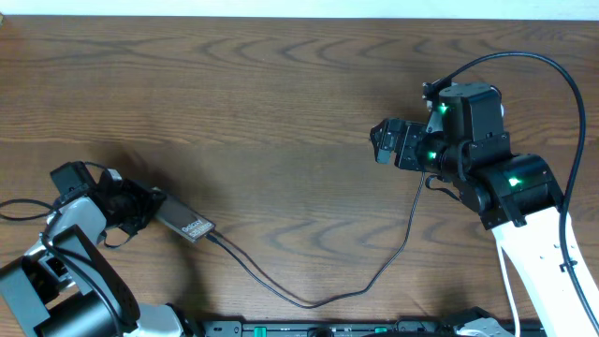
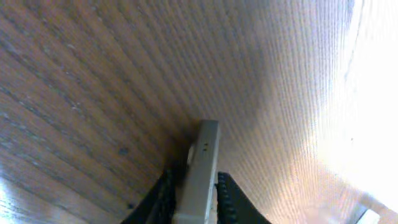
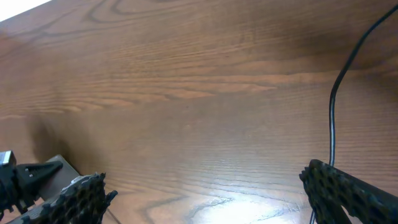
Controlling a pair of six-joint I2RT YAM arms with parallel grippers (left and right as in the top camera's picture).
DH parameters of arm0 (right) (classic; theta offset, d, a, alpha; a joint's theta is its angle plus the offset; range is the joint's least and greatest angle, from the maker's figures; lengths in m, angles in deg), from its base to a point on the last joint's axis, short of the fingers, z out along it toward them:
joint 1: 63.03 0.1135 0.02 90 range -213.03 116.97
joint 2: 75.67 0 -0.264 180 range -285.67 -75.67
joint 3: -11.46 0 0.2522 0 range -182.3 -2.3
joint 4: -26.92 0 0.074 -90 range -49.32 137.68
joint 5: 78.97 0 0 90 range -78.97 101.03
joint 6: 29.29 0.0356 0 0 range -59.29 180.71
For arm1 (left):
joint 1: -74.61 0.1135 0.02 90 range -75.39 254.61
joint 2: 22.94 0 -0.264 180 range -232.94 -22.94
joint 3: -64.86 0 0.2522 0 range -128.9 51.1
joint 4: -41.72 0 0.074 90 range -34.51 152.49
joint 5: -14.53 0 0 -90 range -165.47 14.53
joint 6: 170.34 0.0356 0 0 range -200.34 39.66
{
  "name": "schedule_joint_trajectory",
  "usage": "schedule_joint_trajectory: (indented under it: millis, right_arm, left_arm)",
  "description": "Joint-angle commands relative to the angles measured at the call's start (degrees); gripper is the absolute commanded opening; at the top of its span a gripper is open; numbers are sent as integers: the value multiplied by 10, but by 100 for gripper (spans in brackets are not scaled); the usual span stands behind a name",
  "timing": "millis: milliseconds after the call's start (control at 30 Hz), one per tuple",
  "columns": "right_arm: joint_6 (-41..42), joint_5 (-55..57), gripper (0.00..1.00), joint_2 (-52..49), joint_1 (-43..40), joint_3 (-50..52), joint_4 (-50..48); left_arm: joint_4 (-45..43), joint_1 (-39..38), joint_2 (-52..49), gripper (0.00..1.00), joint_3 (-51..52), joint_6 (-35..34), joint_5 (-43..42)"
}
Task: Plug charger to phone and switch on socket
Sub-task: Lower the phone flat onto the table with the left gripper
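Left gripper point(image 2: 194, 202): closed on the phone point(image 1: 184, 224). My left wrist view shows its grey edge pinched between both fingers.
Phone: lower left of the overhead frame, lying slantwise. I cannot tell whether it rests on the table point(image 1: 262, 84) or sits just above it.
Charger point(image 1: 309, 301): a thin black line running from the phone's lower-right end, dipping toward the bottom edge, then climbing right and vanishing beneath my right arm.
Plug tip point(image 1: 216, 238): it meets the phone's end and looks inserted, but it is too small to judge how deep.
Right gripper point(image 1: 379, 142): centre right of the frame, fingers spread wide, nothing between them.
Socket: I cannot make it out in any view. I reckon it lies at the cable's hidden far end.
Step in hand: I judge the socket switch is what remains.
Doing it well: hold the phone firm with the left so the plug is not tugged. Shift the right arm to uncover the socket, bring the fingers together, then press the switch straight down with one tip.
Risk: snagging the slack cable would pull the plug loose.
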Motion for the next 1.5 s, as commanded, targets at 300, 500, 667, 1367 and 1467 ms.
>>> schedule_joint_trajectory:
  millis: [300,500,667,1367,1467]
  right_arm:
    - [-8,6,99,0,5,-3,0]
    - [-8,6,99,0,5,-3,0]
    - [-8,6,99,0,5,-3,0]
    - [-9,7,99,0,5,-3,7]
    - [-9,12,99,0,5,-3,7]
  left_arm:
    - [4,1,-4,30,-2,6,33]
    - [4,1,-4,33,-2,6,33]
    - [4,1,-4,41,-2,6,33]
    - [4,1,16,82,-19,31,12]
    - [15,1,44,88,-38,50,-24]
